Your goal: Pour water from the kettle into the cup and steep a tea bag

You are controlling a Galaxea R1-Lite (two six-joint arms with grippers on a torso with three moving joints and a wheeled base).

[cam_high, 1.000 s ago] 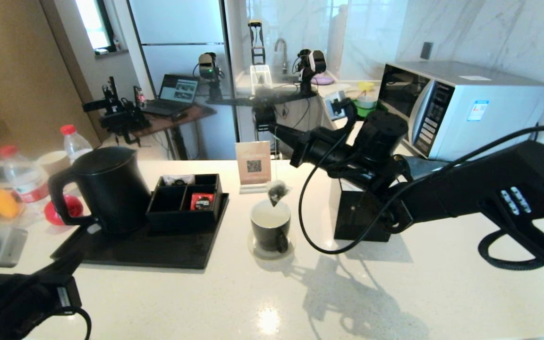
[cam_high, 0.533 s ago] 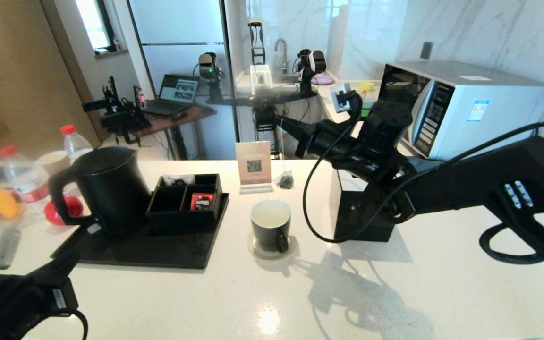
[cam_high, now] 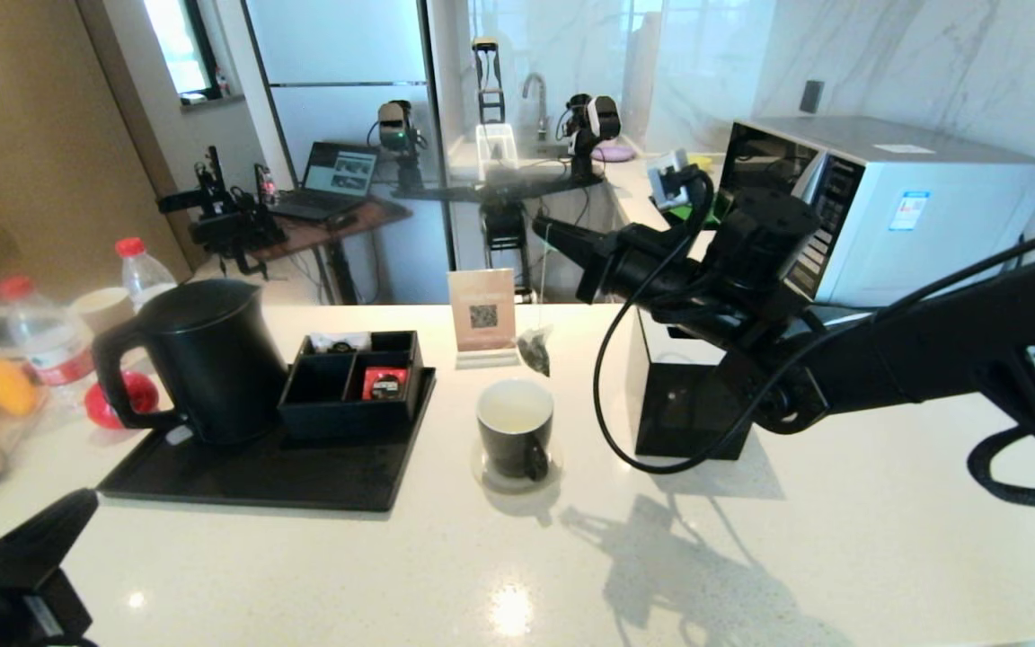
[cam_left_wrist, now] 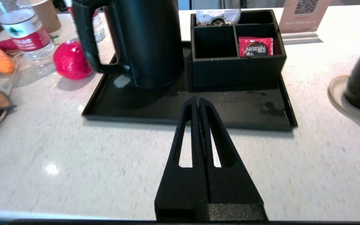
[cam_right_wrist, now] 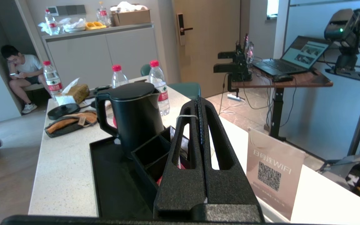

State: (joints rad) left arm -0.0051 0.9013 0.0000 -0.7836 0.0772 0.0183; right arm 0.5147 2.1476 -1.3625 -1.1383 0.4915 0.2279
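Seemingly poured already, so my right claw (cam_high: 546,229), clamped on the string, dangles the tea bag (cam_high: 535,350) behind the cup (cam_high: 515,427).

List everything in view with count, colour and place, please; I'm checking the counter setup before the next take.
kettle: 1, matte black, left end of tray
tray: 1, black, counter's left half
compartment box: 1, black, on tray right of kettle, red sachet inside
cup: 1, black with white inside, on saucer at counter's middle
tea bag: 1, dark, hanging on its string above and behind cup
QR sign: 1, beige, behind cup
bottles: 2 in head view, clear, red caps, far left
microwave: 1, white, back right
left gripper: shut, empty, before tray
right gripper: shut on tea bag string, raised over counter
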